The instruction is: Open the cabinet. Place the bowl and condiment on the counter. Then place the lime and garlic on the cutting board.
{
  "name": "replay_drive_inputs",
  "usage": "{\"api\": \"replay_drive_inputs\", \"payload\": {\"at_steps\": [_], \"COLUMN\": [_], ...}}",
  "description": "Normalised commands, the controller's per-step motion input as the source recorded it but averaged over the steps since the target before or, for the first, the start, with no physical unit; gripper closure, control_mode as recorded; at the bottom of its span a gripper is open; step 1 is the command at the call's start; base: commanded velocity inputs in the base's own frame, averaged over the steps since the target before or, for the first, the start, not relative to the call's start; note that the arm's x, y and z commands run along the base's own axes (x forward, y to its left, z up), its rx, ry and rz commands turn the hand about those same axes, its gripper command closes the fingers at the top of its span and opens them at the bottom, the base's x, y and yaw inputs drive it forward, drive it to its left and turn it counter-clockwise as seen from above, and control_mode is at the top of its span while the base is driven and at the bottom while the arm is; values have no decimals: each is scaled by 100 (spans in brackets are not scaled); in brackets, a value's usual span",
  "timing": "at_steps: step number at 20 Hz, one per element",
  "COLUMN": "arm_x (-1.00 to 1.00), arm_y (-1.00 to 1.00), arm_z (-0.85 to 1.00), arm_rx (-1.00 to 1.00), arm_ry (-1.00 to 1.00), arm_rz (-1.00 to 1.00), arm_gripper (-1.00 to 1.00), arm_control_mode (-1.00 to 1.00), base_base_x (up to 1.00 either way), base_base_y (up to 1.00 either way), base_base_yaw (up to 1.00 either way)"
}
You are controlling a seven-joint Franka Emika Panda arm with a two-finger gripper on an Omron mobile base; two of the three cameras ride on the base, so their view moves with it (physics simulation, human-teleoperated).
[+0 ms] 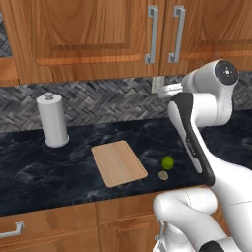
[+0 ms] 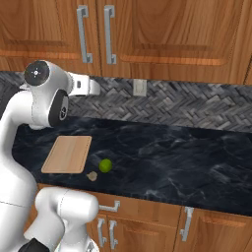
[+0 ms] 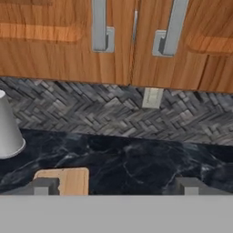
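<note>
- Left base view, from the left: a white paper-towel roll (image 1: 53, 121) stands upright on the dark marbled counter (image 1: 44, 172), well apart from the light-wood cutting board (image 1: 118, 163), which lies flat and bare near the counter's front edge.
- Just right of the board, apart from it, the bright green lime (image 1: 168, 162) sits on the stone with the small tan garlic (image 1: 163, 175) just in front of it; whether the two touch cannot be told.
- Above, the brown wood cabinet (image 1: 98, 39) hangs shut, its two grey bar handles (image 1: 152, 34) side by side at the seam between the doors.
- The white arm rises at the right, its upper joint level with the herringbone backsplash (image 1: 108, 103).
- Right base view: the board lies at the left, the garlic and lime to its right, and bare counter runs on to the right; a pale wall outlet (image 2: 140, 87) sits on the backsplash beneath the cabinet.
- Hand view: the gripper (image 3: 116, 186) faces the closed doors and the outlet, its two dark fingertips (image 3: 43, 185) standing wide apart, released and grasping nothing, above the counter with a corner of the board behind the left tip.
</note>
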Motion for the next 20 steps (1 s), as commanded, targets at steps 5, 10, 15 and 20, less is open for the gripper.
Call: {"api": "replay_drive_inputs", "payload": {"at_steps": [5,10,15,20], "arm_x": [0,0,0,0], "arm_y": [16,18,8,8], "arm_z": [19,25,29,32], "arm_rx": [-3,-1,0,0], "arm_ry": [-18,-12,-5,-4], "arm_rz": [-1,-1,0,0], "arm_gripper": [-100,-100,-100,-100], "arm_control_mode": [-100,-100,-100,-100], "base_base_x": [0,0,0,0], "base_base_y": [0,0,0,0], "base_base_yaw": [0,0,0,0]}}
